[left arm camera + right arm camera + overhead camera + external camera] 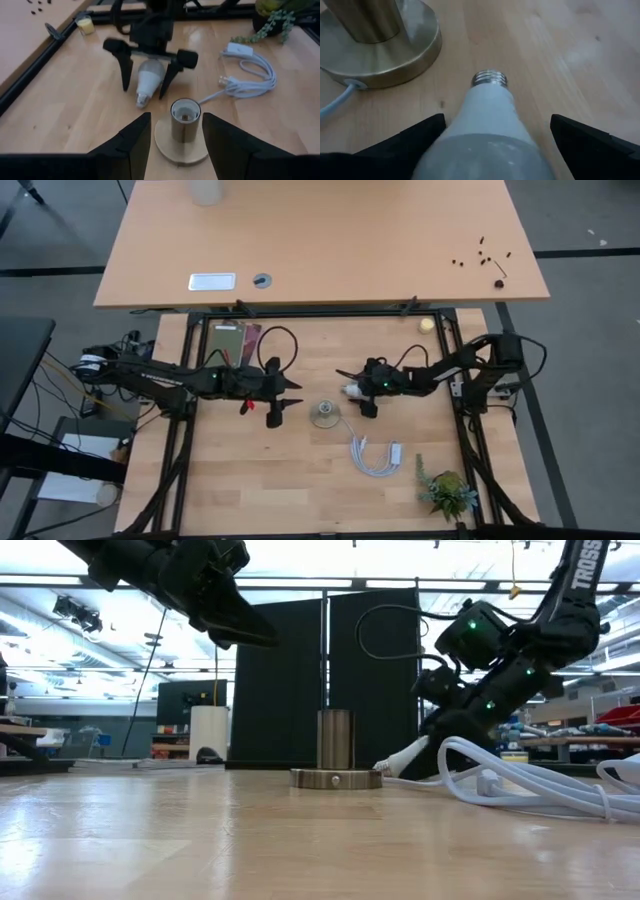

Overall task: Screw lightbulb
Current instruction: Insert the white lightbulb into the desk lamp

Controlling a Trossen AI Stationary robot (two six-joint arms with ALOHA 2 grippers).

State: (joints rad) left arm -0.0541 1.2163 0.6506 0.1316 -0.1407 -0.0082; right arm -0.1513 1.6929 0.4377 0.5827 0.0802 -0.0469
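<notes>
Frosted-white and pear-shaped, the lightbulb (487,125) with its silvery threaded screw base fills the right wrist view, lying on its side on the pale wooden desk (260,480) between the two dark fingers of the right claw (358,392). Those fingers stand spread wide on either side of the glass, and from these views they appear not to touch it, though the contact line is hard to read. The bulb's long axis runs straight ahead of the right claw, threads leading, and points toward the brass-coloured socket stand (324,415), an upright metal tube on a round flat foot that sits just beyond the screw base and slightly off to one side. The bulb lies flat while the socket opens upward, so the coming move likely calls for a grasp, a lift and a tilt to bring the threads down over the tube.

From the opposite side, the left claw (277,391) hovers above the desk with its fingers part-spread and empty, facing the stand. A coiled white cable with plug (378,457) rests near the stand. The right arm is plainly the nearer to the bulb.
</notes>
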